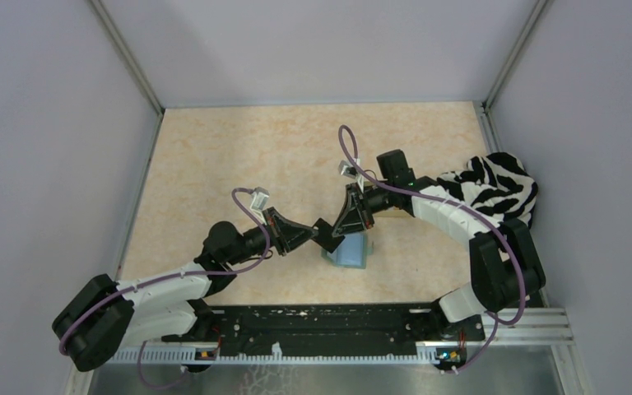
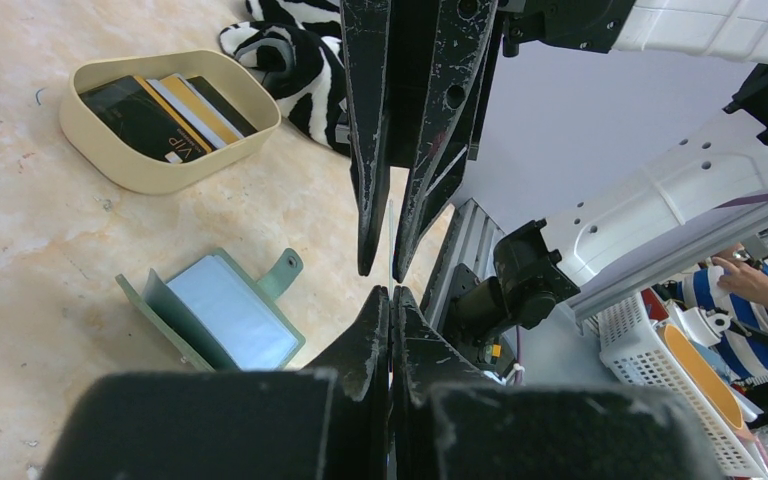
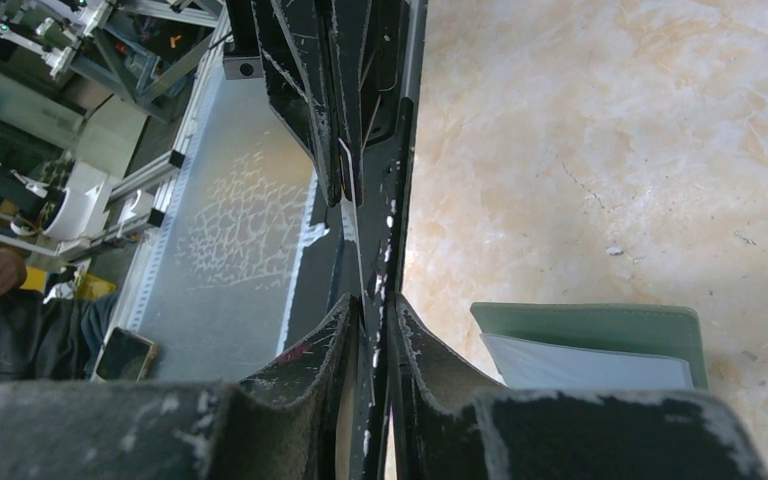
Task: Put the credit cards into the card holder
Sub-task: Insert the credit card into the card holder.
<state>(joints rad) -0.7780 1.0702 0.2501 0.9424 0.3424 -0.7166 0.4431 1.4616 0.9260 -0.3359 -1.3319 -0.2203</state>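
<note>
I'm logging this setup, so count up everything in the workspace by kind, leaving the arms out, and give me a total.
Card holder: 1
Tan tray: 1
Zebra-striped cloth: 1
Credit cards in the tray: at least 3, black and yellow-gold, overlapping
Credit card edge-on above the table: 1
Total: at least 7

Top view: pale green folding card holder [image 1: 350, 253] lies open on the tan marbled tabletop [image 1: 239, 156], lower centre. Zebra-striped cloth [image 1: 498, 188] at right edge. Left gripper [image 1: 313, 230] and right gripper [image 1: 334, 239] meet tip to tip at the holder's upper-left corner.

Left wrist view: thin card [image 2: 392, 240] edge-on between them. Beige rounded tray [image 2: 130, 165] upper left, black and gold cards [image 2: 160, 110] inside. Cloth just behind tray. Holder lower left, apart from tray.
</note>
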